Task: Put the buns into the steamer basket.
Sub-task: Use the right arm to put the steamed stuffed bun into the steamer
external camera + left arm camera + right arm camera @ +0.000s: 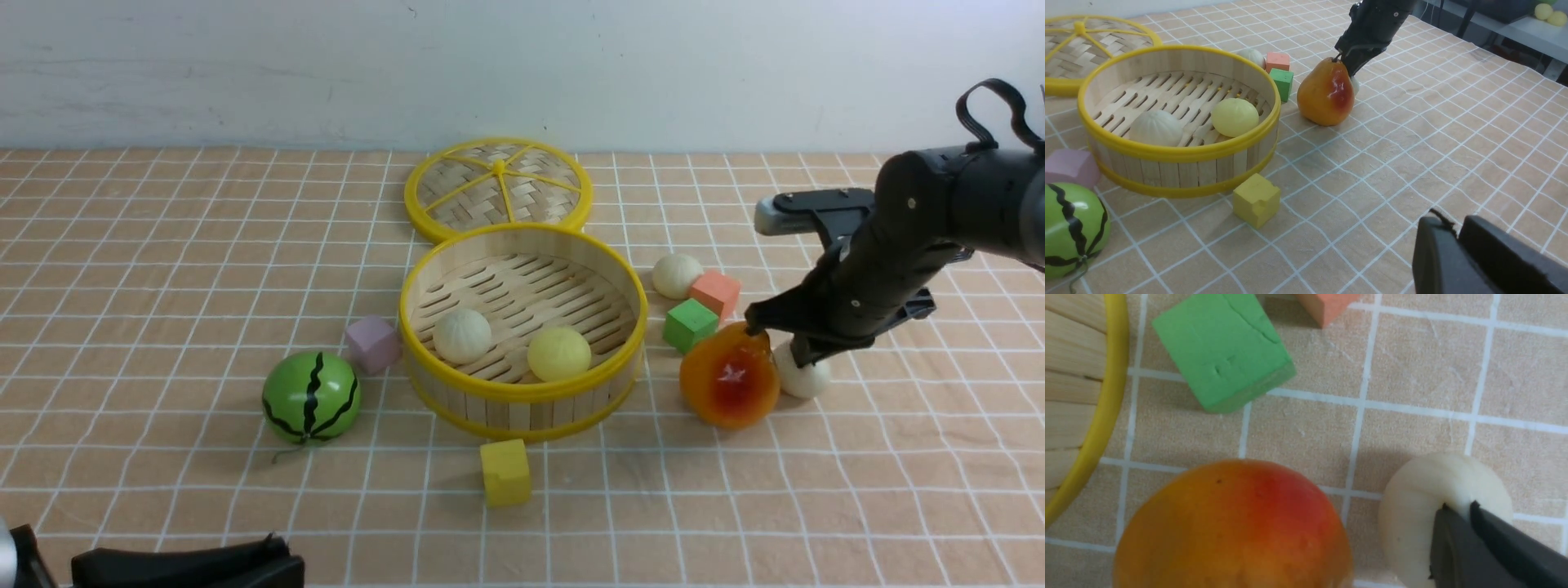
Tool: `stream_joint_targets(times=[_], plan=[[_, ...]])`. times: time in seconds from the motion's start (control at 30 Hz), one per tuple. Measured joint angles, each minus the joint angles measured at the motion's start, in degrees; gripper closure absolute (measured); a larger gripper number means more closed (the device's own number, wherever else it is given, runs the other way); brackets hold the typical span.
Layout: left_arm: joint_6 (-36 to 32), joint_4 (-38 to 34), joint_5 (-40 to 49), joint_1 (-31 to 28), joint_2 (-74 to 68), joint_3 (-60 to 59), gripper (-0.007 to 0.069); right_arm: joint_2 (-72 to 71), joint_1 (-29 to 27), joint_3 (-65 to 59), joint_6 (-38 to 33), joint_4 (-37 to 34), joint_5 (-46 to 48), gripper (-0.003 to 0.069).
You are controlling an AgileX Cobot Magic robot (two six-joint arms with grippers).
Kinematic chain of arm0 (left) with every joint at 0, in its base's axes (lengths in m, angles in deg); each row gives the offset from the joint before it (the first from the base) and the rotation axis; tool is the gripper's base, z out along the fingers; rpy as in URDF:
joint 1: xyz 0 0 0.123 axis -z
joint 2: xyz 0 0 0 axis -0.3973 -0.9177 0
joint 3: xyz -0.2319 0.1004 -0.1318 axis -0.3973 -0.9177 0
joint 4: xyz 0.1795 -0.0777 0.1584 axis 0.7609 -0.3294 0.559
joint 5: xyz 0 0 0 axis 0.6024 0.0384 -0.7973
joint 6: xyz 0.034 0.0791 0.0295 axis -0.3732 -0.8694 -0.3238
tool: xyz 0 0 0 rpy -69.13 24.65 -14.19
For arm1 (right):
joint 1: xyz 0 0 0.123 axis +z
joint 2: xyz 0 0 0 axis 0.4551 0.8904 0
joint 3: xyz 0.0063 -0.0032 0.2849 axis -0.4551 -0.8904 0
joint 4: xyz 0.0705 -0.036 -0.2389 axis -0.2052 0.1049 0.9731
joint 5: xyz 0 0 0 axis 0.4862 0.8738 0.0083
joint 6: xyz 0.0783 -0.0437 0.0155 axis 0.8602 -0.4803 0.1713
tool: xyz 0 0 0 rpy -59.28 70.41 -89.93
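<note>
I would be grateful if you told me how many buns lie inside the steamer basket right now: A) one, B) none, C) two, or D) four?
C: one off-white bun and one pale yellow bun rest on the slatted floor of the steamer basket.

Looks like pale matt wood with glossy yellow plastic rims on the steamer basket (522,404); smooth and matt on the buns (462,335); glossy on the pear (729,384); creased cloth over the table (163,245).
</note>
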Motion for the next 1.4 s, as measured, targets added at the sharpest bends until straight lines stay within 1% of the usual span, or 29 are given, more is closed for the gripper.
stream_joint_targets(times=[0.13, 0.27, 0.4, 0.53, 0.63, 0.77, 0.9, 1.0, 1.03, 1.1, 1.13, 1.37, 1.4], plan=[[0.0, 0.0, 0.0, 0.0, 0.0, 0.0, 0.0548, -5.8, 0.2, -0.1, -0.1, -0.3, 1.0, 0.0659], [0.0, 0.0, 0.0, 0.0, 0.0, 0.0, 0.0545, -11.1, 2.1, 0.3, -1.1, -1.5, 1.1, 0.0659], [0.0, 0.1, -0.2, 0.0, 0.0, 0.0, 0.0543, -13.3, 9.8, 4.9, -6.0, -7.4, 0.9, 0.0655], [0.0, 0.1, -0.5, 0.0, 0.0, 0.0, 0.0541, -9.4, 14.8, 9.4, -8.0, -9.9, -0.7, 0.0654], [0.0, 0.1, -0.5, 0.0, 0.0, 0.0, 0.054, -4.7, 16.2, 12.9, -8.3, -10.2, -1.4, 0.0653], [0.0, 0.1, -0.5, 0.0, 0.0, 0.0, 0.054, 2.8, 16.5, 17.5, -8.3, -10.3, -1.6, 0.0652], [0.0, 0.2, -0.5, 0.0, 0.0, 0.0, 0.054, 6.9, 16.5, 19.3, -8.1, -9.1, -1.6, 0.0643], [0.0, 0.2, -0.5, 0.0, 0.0, 0.0, 0.0536, 9.8, 16.5, 19.9, -8.0, -6.4, -2.3, 0.0606], [0.0, 0.2, -0.5, 0.0, 0.0, 0.0, 0.0536, 9.9, 16.5, 19.9, -8.0, -6.2, -2.3, 0.0606], [0.0, 0.2, -0.5, 0.0, 0.0, 0.0, 0.0533, 10.8, 16.5, 20.0, -7.9, -4.2, -3.4, 0.0558], [0.0, 0.2, -0.5, 0.0, 0.0, 0.0, 0.0533, 10.9, 16.5, 20.0, -7.9, -3.7, -3.5, 0.0547], [0.0, 0.2, -0.5, 0.0, 0.0, 0.0, 0.0533, 9.4, 16.5, 20.1, -7.9, -2.4, -2.6, 0.0221], [0.0, 0.2, -0.5, 0.0, 0.0, 0.0, 0.0533, 8.6, 16.5, 20.1, -7.9, -2.4, -2.3, 0.0193]])
